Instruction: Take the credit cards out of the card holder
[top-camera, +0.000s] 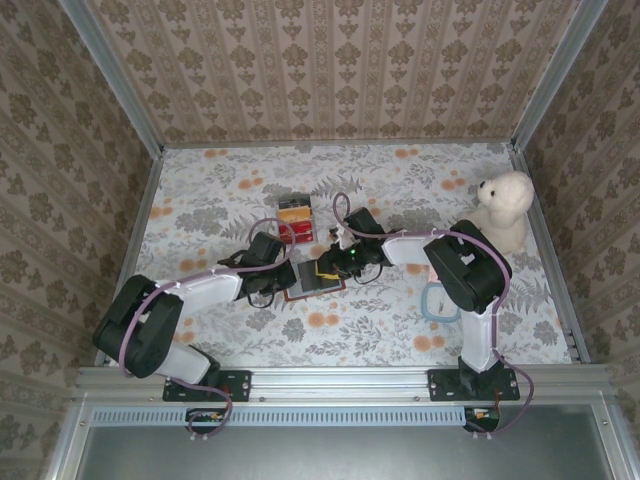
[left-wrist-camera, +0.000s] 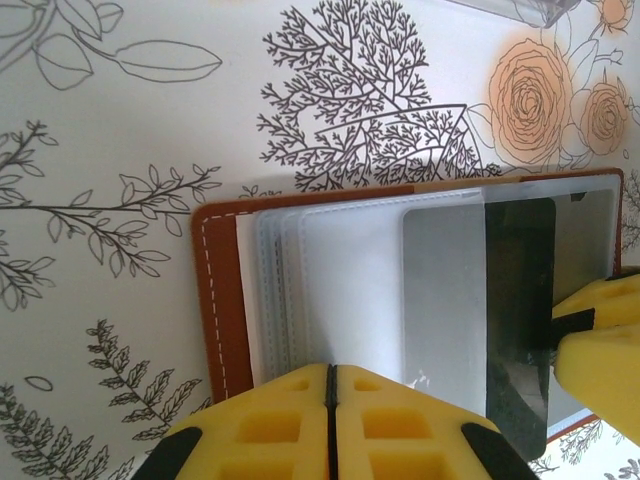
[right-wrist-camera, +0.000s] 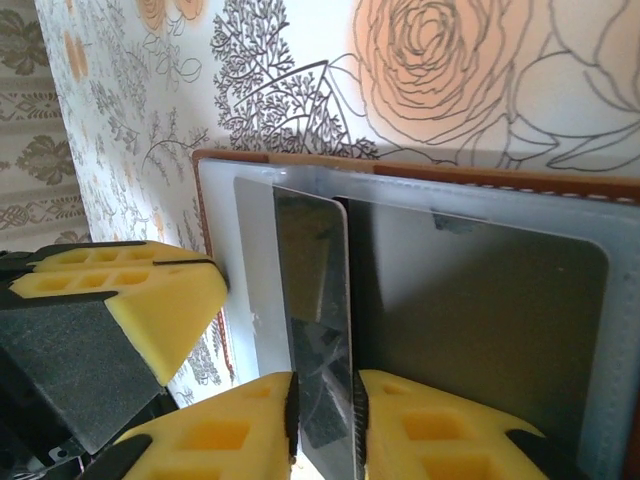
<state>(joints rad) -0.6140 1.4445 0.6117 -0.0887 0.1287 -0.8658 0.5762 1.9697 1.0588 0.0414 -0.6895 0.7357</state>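
— Status?
— I see the open brown leather card holder (left-wrist-camera: 222, 300) mid-tabletop. Right gripper (right-wrist-camera: 322, 420) has open jaws either side of a dark glossy card (right-wrist-camera: 312, 280); left gripper (left-wrist-camera: 331, 400) has jaws together, perhaps nipping a sleeve.

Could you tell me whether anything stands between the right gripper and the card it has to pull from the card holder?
Nothing visible does. The right gripper has its jaws either side of the dark card on the open card holder. The left gripper, jaws shut, sits at the holder's other edge, away from that card.
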